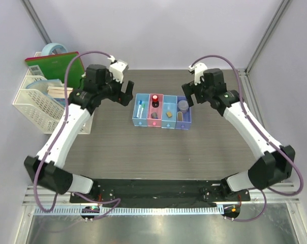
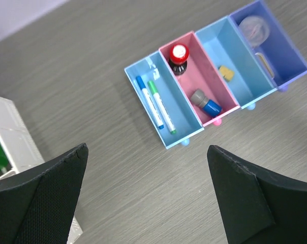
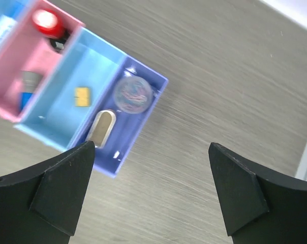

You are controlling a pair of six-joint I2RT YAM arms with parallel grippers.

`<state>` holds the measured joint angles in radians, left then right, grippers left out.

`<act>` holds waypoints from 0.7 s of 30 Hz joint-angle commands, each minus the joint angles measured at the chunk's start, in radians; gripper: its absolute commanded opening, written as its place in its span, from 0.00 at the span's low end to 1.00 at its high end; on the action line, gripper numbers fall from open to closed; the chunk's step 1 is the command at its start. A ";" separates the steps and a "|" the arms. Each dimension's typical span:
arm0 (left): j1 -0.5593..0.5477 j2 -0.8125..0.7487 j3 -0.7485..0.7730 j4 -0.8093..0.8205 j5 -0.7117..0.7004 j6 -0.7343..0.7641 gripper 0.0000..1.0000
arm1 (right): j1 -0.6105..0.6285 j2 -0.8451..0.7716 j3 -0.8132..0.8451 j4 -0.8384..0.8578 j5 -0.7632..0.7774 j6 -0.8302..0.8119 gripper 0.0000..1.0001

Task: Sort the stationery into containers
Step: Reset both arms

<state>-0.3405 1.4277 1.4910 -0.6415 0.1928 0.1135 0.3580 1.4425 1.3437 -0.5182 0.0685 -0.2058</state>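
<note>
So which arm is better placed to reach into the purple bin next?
Right. The right gripper, open, hovers beside the purple bin; the left gripper sits by the light blue pen bin.

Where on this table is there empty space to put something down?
The biggest bare stretch of table lies between the row of bins and the arm bases. A narrower strip runs behind the bins, between the left gripper and right gripper. The far-left corner is crowded: the white mesh basket sits there beside the left arm.
</note>
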 commanded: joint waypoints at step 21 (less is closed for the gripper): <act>0.153 -0.406 -0.304 0.082 0.016 -0.090 1.00 | -0.050 -0.280 -0.095 -0.097 -0.240 0.006 0.99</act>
<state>-0.2234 1.0630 1.2083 -0.6235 0.1539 0.0559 0.3202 1.1954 1.2617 -0.6601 -0.1780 -0.2108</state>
